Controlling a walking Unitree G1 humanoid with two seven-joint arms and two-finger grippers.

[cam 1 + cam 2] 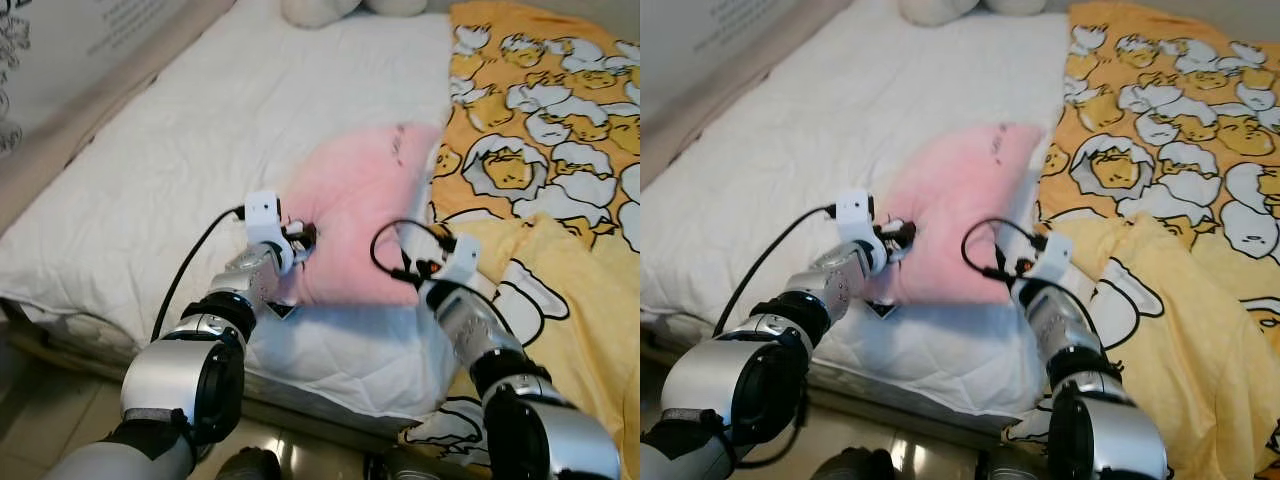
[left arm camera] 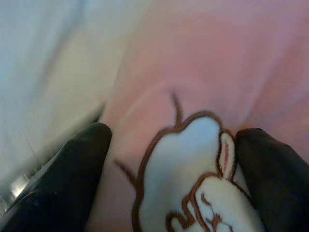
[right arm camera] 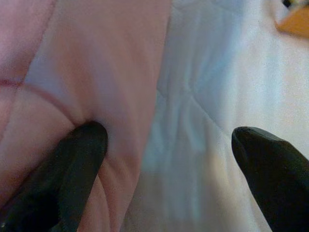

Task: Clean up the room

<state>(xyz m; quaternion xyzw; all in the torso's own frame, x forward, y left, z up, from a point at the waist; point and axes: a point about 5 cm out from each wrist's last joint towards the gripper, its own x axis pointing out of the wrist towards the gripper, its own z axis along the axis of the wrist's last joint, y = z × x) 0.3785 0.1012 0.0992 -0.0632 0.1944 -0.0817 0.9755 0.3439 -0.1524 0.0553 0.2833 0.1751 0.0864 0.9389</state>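
Observation:
A pink pillow point(image 1: 360, 205) lies on the white bed point(image 1: 190, 150), close to its near edge. My left gripper point(image 1: 303, 237) is at the pillow's near left corner. In the left wrist view it is open point(image 2: 176, 183), its fingers point(image 2: 72, 174) spread to either side of a bulge of pink fabric with a white cartoon print point(image 2: 193, 174). My right gripper point(image 1: 418, 272) is at the near right corner. In the right wrist view it is open point(image 3: 169, 159): one finger point(image 3: 77, 159) presses on the pillow's edge point(image 3: 96, 72), the other point(image 3: 270, 164) is over the white sheet.
A yellow blanket point(image 1: 560, 150) with cartoon egg prints covers the bed's right side and hangs over the near edge. White plush shapes point(image 1: 315, 10) sit at the head of the bed. A wall panel point(image 1: 60, 60) runs along the left. Tiled floor point(image 1: 50, 420) shows below the mattress.

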